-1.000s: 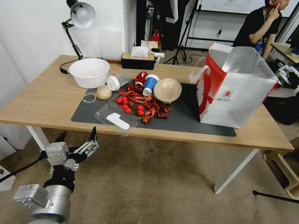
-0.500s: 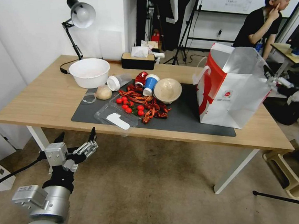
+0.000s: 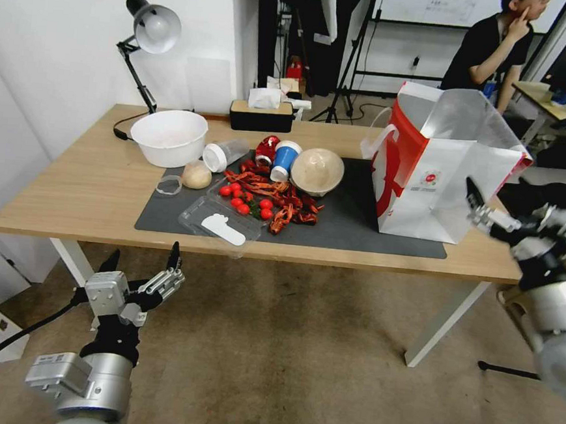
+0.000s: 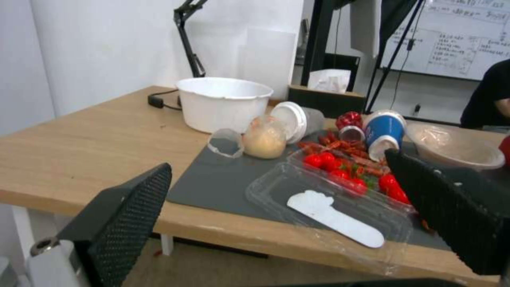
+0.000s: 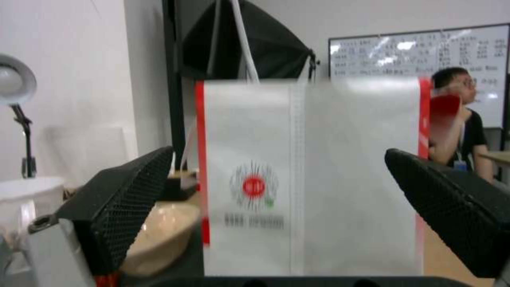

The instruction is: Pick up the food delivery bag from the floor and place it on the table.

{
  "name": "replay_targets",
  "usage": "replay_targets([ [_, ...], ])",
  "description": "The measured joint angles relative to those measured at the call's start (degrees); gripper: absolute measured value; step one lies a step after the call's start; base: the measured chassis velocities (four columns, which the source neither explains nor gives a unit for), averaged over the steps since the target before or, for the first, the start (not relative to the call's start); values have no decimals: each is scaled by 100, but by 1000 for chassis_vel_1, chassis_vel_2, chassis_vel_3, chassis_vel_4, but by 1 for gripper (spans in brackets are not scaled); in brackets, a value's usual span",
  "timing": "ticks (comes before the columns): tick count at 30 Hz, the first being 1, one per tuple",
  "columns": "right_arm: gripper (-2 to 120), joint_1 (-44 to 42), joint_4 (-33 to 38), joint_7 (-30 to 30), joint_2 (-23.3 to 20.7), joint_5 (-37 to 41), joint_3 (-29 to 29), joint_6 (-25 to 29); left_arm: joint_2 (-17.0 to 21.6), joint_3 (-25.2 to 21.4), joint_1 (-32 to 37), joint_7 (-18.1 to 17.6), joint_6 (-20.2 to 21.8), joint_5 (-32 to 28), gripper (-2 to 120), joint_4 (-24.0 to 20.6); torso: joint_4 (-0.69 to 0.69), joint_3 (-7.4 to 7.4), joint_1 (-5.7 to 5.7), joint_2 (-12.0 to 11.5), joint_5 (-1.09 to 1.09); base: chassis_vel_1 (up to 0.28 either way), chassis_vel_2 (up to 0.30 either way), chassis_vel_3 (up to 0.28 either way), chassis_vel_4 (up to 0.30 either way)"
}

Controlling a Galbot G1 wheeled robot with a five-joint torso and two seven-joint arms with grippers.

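Observation:
The food delivery bag [image 3: 442, 179], white with red sides and a foil-lined open top, stands upright on the right end of the table [image 3: 82, 190], partly on the dark mat [image 3: 347, 227]. My right gripper [image 3: 498, 201] hangs open just off the table's right front corner, facing the bag's white front with the round red logo [image 5: 254, 185], a little apart from it. Both of its black fingers [image 5: 127, 199] frame the bag with nothing between them. My left gripper [image 3: 143, 256] is open and empty, at about tabletop height, just in front of the table's front edge.
Left of the mat is a white bowl [image 3: 169, 136], and on the mat lie cups, a tan bowl [image 3: 317, 170], crayfish and tomatoes [image 3: 258, 200], and a clear tray [image 3: 220, 223] jutting over the front edge. A desk lamp [image 3: 152, 28] and tissue box stand behind. A stool [image 3: 548, 324] is right of the table.
My right arm has swung in from the far right edge and down to the table's right front corner, in front of the bag. The bag and left arm have stayed put.

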Motion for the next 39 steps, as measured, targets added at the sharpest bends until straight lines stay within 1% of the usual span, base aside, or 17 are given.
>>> replay_targets([
  [2,100,-305,90,82,407,-447,-161,159,1,-17,3,13,-11,25,100,8,0,0,0,0,1,0,0,0,0],
  [3,100,-305,90,82,407,-447,-161,159,1,-17,3,13,-11,25,100,8,0,0,0,0,1,0,0,0,0],
  [6,100,-727,97,115,880,-951,-338,252,-21,-5,41,44,-99,61,100,32,0,0,0,0,-1,0,0,0,0],
  [7,100,-727,97,115,880,-951,-338,252,-21,-5,41,44,-99,61,100,32,0,0,0,0,-1,0,0,0,0],
  [9,100,-1018,54,93,1134,-1166,-415,355,-25,-2,34,51,-111,64,100,62,0,0,0,0,1,0,0,0,0],
  [10,100,-1296,36,54,1333,-1340,-475,477,-16,-7,22,59,-115,65,100,83,-1,0,0,0,0,0,0,0,0],
  [11,100,-1296,36,54,1333,-1340,-475,477,-16,-7,22,59,-115,65,100,83,-1,0,0,0,0,0,0,0,0],
  [14,100,-1621,1,-47,1598,-1500,-528,634,5,-8,-30,70,-118,62,100,154,0,0,0,0,0,0,0,0,0],
  [28,100,-1694,-24,-62,1704,-1483,-664,633,23,-26,-68,72,-83,37,100,239,0,0,0,0,1,0,0,0,0],
  [39,100,-1599,-127,-53,1696,-1446,-776,604,13,-11,-73,76,-160,52,100,524,0,1,0,0,1,0,0,0,0],
])
